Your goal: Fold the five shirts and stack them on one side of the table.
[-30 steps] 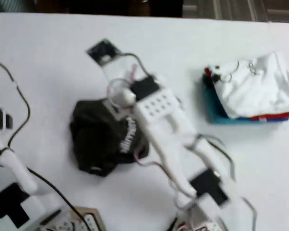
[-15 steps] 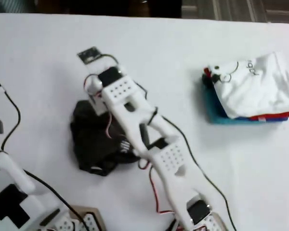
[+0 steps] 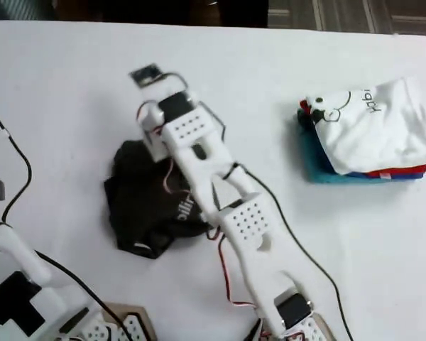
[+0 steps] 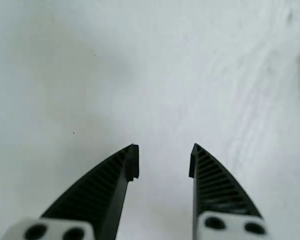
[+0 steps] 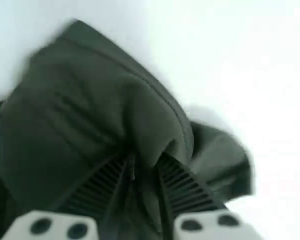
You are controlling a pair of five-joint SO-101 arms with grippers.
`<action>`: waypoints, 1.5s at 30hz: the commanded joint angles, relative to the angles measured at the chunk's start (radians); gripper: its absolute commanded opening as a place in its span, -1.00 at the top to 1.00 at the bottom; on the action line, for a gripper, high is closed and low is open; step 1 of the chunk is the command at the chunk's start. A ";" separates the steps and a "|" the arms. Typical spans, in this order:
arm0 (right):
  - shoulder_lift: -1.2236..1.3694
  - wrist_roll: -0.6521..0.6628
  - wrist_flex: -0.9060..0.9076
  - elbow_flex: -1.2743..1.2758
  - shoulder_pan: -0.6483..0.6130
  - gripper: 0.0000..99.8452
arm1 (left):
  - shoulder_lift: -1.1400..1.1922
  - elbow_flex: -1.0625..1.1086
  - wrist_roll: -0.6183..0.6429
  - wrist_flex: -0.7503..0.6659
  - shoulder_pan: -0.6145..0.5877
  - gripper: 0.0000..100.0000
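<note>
My right claw (image 5: 146,163) is pinched narrow on a raised fold of the black shirt (image 5: 90,100). The dark cloth is caught between the two ribbed black fingers (image 5: 182,192), and it bunches up and over their tips. Beyond the fold, the wrist view shows the shirt spreading out in soft creases, with the white bench (image 5: 250,60) beyond its edge.

My left claw (image 4: 163,160) stands wide, with a clear gap between its two black fingertips (image 4: 130,160). It holds nothing and touches nothing, and plain white bench surface lies under it.

From the high camera, my right arm (image 3: 248,227) runs from the near edge of the bench up and to the left. It crosses over the black shirt, and its wrist end sits at the shirt's far edge. The shirt is a crumpled, unfolded heap left of the bench's centre, partly hidden under the arm.

My left arm (image 3: 18,252) is at the near left corner, well apart from the shirt, with a black cable (image 3: 18,153) trailing beside it.

A stack of folded shirts (image 3: 369,142) sits on the right side of the bench, well apart from the black one. It has a white shirt (image 3: 376,124) on top, and red, blue and teal edges show beneath.
</note>
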 commanded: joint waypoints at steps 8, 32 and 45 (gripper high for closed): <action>-0.481 0.204 0.022 -0.081 0.180 0.96 | -0.037 -0.002 0.002 -0.012 0.087 0.63; -0.814 0.327 0.022 0.382 -0.166 0.96 | -0.040 -0.033 0.038 -0.029 0.057 0.63; -1.164 0.439 0.018 1.275 -0.179 0.93 | -0.037 -0.127 0.035 -0.029 -0.017 0.63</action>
